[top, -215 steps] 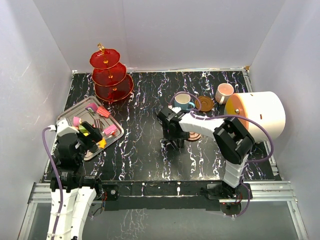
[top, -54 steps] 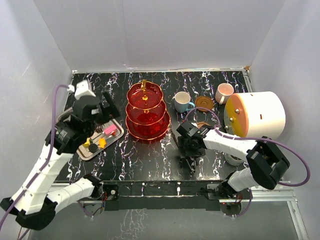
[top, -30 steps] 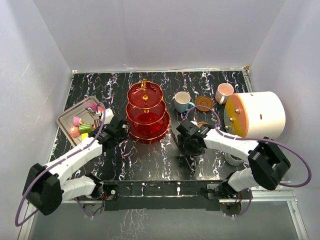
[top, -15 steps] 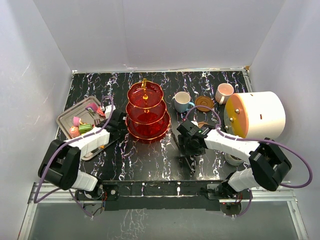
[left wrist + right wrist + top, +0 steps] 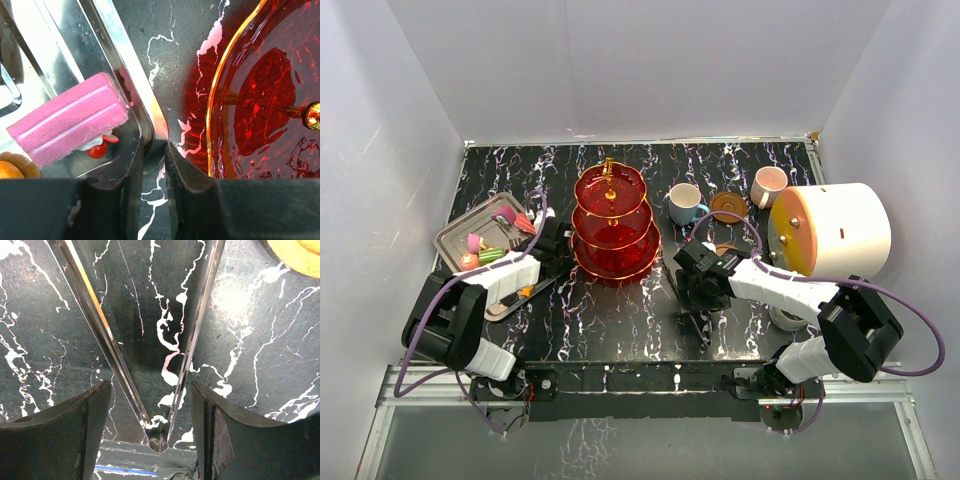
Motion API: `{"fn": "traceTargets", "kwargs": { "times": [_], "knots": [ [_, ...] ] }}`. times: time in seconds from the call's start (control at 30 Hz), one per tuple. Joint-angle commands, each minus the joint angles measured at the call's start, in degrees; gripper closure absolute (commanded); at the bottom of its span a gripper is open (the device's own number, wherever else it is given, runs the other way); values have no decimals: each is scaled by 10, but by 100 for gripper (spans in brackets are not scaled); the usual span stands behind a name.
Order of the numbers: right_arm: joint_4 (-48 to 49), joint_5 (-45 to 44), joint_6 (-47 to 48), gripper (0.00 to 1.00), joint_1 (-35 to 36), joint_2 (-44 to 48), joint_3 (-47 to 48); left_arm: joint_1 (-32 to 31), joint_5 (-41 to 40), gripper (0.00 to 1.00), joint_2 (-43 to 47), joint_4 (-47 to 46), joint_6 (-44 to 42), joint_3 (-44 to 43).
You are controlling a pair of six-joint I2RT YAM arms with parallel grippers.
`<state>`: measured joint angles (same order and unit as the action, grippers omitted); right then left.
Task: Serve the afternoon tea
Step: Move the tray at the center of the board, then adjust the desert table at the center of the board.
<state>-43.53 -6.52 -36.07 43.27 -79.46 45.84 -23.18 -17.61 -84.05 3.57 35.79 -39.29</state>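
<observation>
The translucent red three-tier stand with its gold rod stands mid-table; its lowest plate fills the right of the left wrist view. My left gripper is shut on the right rim of the silver tray, just left of the stand. Block sweets lie on the tray, a pink one close to the jaws. A blue cup, pink cup and brown saucer sit at the back right. My right gripper is open, straddling metal tongs that lie on the table.
A big white cylinder with an orange face lies at the right, close to my right arm. A second brown saucer is partly hidden behind that arm. White walls enclose the black marbled table on three sides.
My left gripper has closed onto the tray's right rim, and that arm has settled low beside the stand. The right arm has also moved.
</observation>
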Motion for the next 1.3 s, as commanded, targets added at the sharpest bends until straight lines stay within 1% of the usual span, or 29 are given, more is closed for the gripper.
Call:
{"fn": "traceTargets", "kwargs": {
  "times": [0.0,0.13,0.23,0.4,0.53,0.63,0.7,0.73,0.8,0.87,0.97,1.07,1.17,1.27],
  "knots": [
    [2,-16,-2,39,0,10,1,-2,52,89,8,60,23,21],
    [-1,-18,-2,39,0,12,4,-18,70,90,52,89,63,55],
    [-2,-19,-3,39,0,13,5,-32,93,90,98,92,87,93],
    [2,-23,-7,39,0,10,4,-70,137,91,142,83,110,139],
    [5,-24,-12,39,0,10,5,-106,165,94,166,87,123,152],
    [11,-23,-15,38,-1,11,3,-135,176,94,190,96,135,159],
    [11,-23,-16,38,-1,11,6,-153,172,92,210,122,147,153],
    [11,-23,-16,38,0,11,7,-160,163,89,224,138,149,148],
    [11,-24,-17,38,-1,11,9,-164,139,77,253,174,149,129],
    [7,-30,-18,38,0,12,13,-164,115,70,281,213,136,98],
    [0,-45,-20,38,-2,21,21,-165,87,53,312,257,118,37],
    [2,-46,-22,38,-5,34,27,-165,64,43,321,288,105,-28],
    [4,-45,-29,38,-5,45,30,-165,2,29,322,306,95,-89],
    [9,-41,-35,38,-6,53,27,-163,-41,21,304,295,72,-129]
  ]
}}
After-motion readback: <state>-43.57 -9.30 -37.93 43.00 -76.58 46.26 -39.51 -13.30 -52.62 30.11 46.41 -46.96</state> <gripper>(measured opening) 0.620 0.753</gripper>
